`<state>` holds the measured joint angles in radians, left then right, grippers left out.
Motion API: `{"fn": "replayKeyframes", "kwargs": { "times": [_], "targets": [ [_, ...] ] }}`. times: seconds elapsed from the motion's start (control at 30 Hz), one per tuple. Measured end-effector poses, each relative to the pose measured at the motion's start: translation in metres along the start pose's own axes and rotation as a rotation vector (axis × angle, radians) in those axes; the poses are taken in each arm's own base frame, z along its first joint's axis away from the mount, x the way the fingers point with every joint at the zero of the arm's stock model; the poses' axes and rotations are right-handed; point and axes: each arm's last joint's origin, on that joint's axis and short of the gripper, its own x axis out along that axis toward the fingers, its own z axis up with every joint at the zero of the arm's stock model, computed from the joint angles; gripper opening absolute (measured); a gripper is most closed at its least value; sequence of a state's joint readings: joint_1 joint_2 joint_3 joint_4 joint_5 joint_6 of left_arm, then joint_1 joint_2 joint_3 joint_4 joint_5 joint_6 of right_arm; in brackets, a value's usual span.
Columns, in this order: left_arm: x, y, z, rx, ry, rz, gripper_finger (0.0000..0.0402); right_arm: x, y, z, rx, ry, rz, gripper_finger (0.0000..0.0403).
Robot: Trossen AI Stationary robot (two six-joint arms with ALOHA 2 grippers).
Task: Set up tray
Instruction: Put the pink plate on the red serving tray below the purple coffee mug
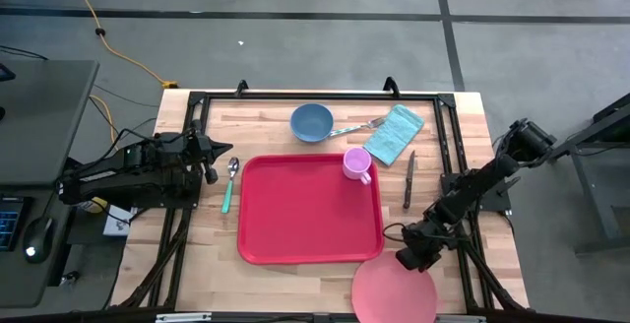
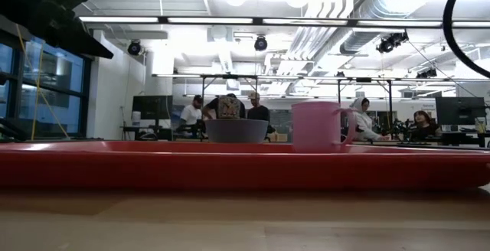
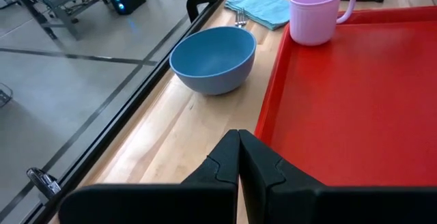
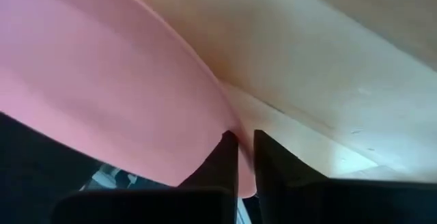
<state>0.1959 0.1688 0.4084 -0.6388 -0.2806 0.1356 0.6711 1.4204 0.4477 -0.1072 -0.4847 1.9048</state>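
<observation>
the red tray (image 1: pixel 310 210) lies flat in the middle of the table (image 1: pixel 266 282), with a pink mug (image 1: pixel 356 163) standing in its far right corner. the right gripper (image 1: pixel 413 257) sits at the near right, its fingers pinched on the rim of the pink plate (image 1: pixel 394 291) (which overhangs the table's near edge). the left gripper (image 1: pixel 209 158) waits at the table's left edge beside a spoon (image 1: pixel 229 182), fingers pressed together on nothing. a blue bowl (image 1: pixel 311 122) stands beyond the tray.
</observation>
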Motion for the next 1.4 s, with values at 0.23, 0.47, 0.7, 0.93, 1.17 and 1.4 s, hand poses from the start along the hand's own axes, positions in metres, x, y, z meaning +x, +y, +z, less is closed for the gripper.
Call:
{"fn": "replayKeyframes", "kwargs": {
  "times": [0.23,0.47,0.7,0.93,1.17,1.4],
  "targets": [
    [0.0,0.0,0.0,0.0,0.0,0.001,0.004,0.0,-0.002,0.0,-0.015,0.021,-0.019,0.0003],
    [0.0,0.0,0.0,-0.001,0.0,0.001,0.004,-0.003,0.003,-0.008,-0.068,0.061,0.016,0.0],
    [0.0,0.0,0.0,-0.001,0.0,0.001,0.004,-0.013,0.011,-0.022,-0.14,0.095,0.073,0.0001],
    [0.0,0.0,0.0,-0.004,0.0,0.001,0.004,-0.021,0.008,-0.039,-0.173,0.213,0.07,0.0001],
    [0.0,0.0,0.0,-0.01,0.0,0.001,0.004,-0.035,0.007,-0.052,-0.227,0.185,0.163,0.0001],
    [0.0,0.0,0.0,-0.011,-0.001,0.002,0.004,-0.06,0.014,-0.047,-0.257,-0.04,0.387,0.0001]
  ]
}}
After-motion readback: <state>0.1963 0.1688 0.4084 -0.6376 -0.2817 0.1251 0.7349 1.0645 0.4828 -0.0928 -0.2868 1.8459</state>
